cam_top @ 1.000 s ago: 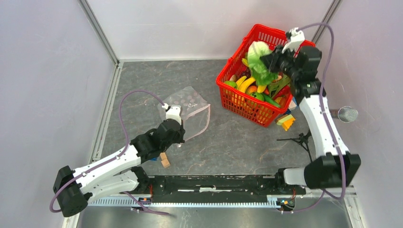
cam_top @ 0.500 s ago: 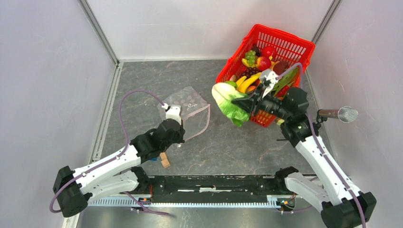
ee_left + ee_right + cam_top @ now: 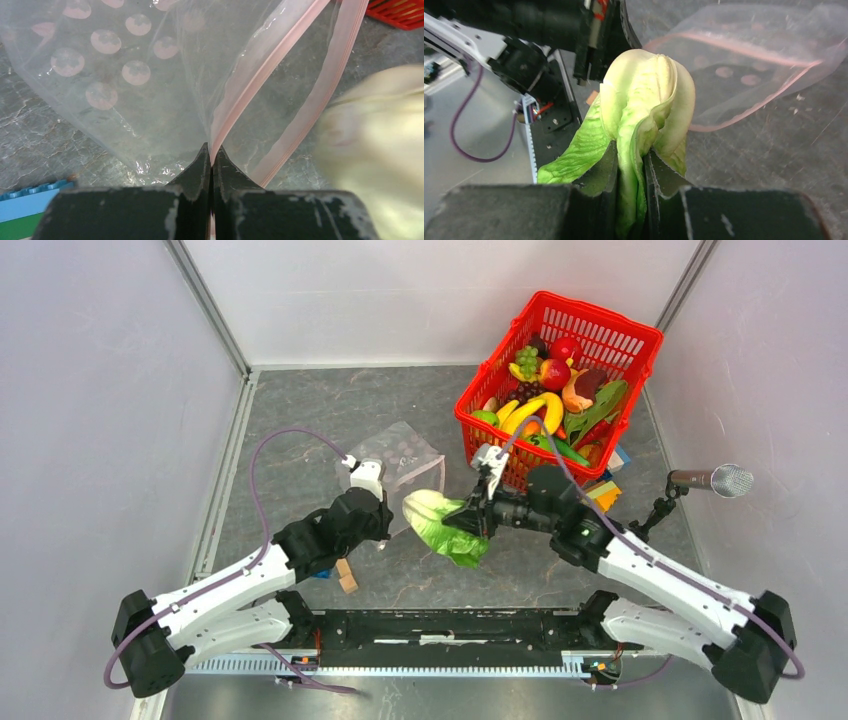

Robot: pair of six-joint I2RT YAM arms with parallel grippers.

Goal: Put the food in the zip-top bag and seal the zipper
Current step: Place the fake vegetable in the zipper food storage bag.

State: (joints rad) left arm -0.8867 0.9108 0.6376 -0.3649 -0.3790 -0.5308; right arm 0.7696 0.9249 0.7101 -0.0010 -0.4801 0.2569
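Holds the lettuce [image 3: 445, 527] well above the table [image 3: 300, 420], just beside the mouth of the zip-top bag [image 3: 400, 455] and not yet inside it. Grips it with the right gripper [image 3: 630, 152], fingers closed hard on the leafy green end, with the pale stem end pointing at the bag, probably to go in nose first. Pinches one lip of the zipper [image 3: 250, 95] in the left gripper [image 3: 210, 155], jaws pressed together on the pink strip at the bag's near corner. Lifts that lip off the other one and so opens a gap facing the lettuce. Seems meant to hold the mouth open and stop the thin plastic sliding under a push. Leaves the rest of the food, a banana [image 3: 535, 412] and an apple [image 3: 553, 372] among it, in the red basket [image 3: 500, 455], well apart at the far right. Calls next for a push through the gap, clear of the lower strip.
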